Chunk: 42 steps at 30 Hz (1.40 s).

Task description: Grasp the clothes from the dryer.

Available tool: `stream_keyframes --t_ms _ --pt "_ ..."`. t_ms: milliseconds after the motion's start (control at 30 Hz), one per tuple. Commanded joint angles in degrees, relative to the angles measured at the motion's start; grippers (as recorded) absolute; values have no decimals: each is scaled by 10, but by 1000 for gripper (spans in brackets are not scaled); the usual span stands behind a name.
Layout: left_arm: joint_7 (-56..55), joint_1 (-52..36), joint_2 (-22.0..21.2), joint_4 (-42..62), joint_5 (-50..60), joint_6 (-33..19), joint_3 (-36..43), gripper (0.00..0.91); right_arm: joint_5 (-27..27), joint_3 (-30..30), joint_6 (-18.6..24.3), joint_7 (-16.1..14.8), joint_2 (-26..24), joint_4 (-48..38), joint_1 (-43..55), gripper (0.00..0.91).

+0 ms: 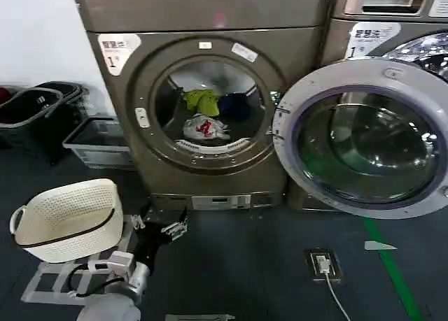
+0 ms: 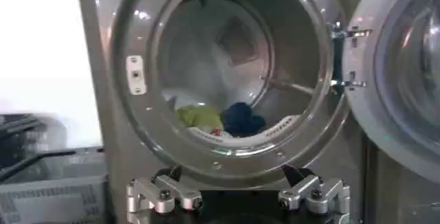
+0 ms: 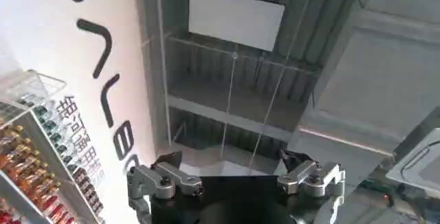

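Note:
The dryer point(image 1: 122, 136) stands in front of me with its round door point(image 1: 364, 202) swung open to the right. Inside the drum lie the clothes: a yellow-green piece point(image 1: 201, 99), a dark blue piece point(image 1: 236, 105) and a white-grey piece with red print point(image 1: 205, 129). My left gripper point(image 1: 157, 225) is open and empty, low in front of the dryer, below the porthole. In the left wrist view it point(image 2: 234, 176) faces the drum, with the yellow-green piece point(image 2: 199, 116) and the dark blue piece point(image 2: 242, 118) well beyond it. My right gripper point(image 3: 234, 160) is open, pointing up at a ceiling.
A white perforated basket point(image 1: 66, 219) sits on a stand beside my left arm. Dark baskets point(image 1: 35, 115) and a grey crate point(image 1: 98, 143) stand left of the dryer. A second machine point(image 1: 381, 38) is behind the open door. A floor socket point(image 1: 323, 264) lies at the right.

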Motion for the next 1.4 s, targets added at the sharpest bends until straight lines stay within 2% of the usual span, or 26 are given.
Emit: stream_keyframes --t_ms 33,367,533,1033,1400 --pt "1 0 0 0 0 0 0 907 4 -2 0 0 -1 1 1 907" --pt "2 -1 -2 4 0 -2 0 907 15 -4 -3 -3 1 8 5 907" --pt "3 -1 -3 5 0 -3 2 907 35 -8 11 1 1 13 3 907" --pt "7 -1 -2 -6 -2 -17 4 907 42 3 26 -19 4 5 1 907" --pt "7 2 2 -15 -1 -30 3 907 48 7 37 -23 5 1 -3 907"
